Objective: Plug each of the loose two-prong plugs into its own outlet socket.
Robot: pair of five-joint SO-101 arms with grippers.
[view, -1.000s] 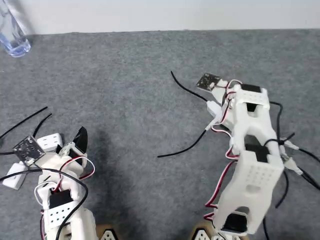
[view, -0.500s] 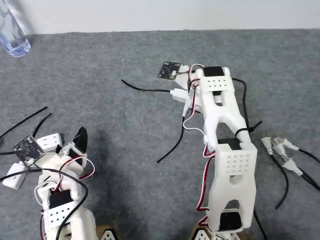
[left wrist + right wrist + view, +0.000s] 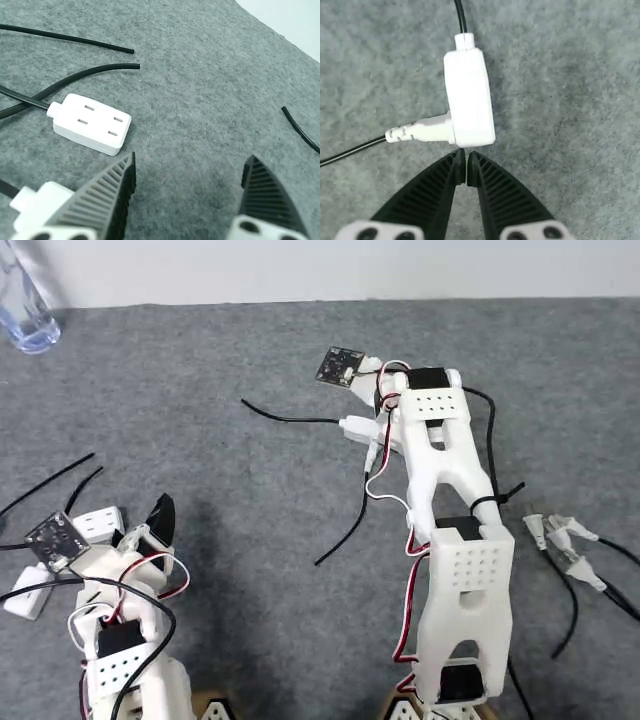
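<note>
My right gripper is shut, its tips against the edge of a white outlet socket. A white plug sits in that socket's side, and a black cable leaves its far end. From above, this socket lies just left of my right arm, mid-table. My left gripper is open over bare felt at the near left, and a second white socket lies just beyond its tips. Loose white two-prong plugs lie at the right.
Another white socket block lies at the near left edge beside my left arm. Loose black cables trail across the grey felt. A clear bottle stands in the far left corner.
My right arm swung left from the right side to mid-table, and the white socket and its black cable went with it. The left arm stayed still.
</note>
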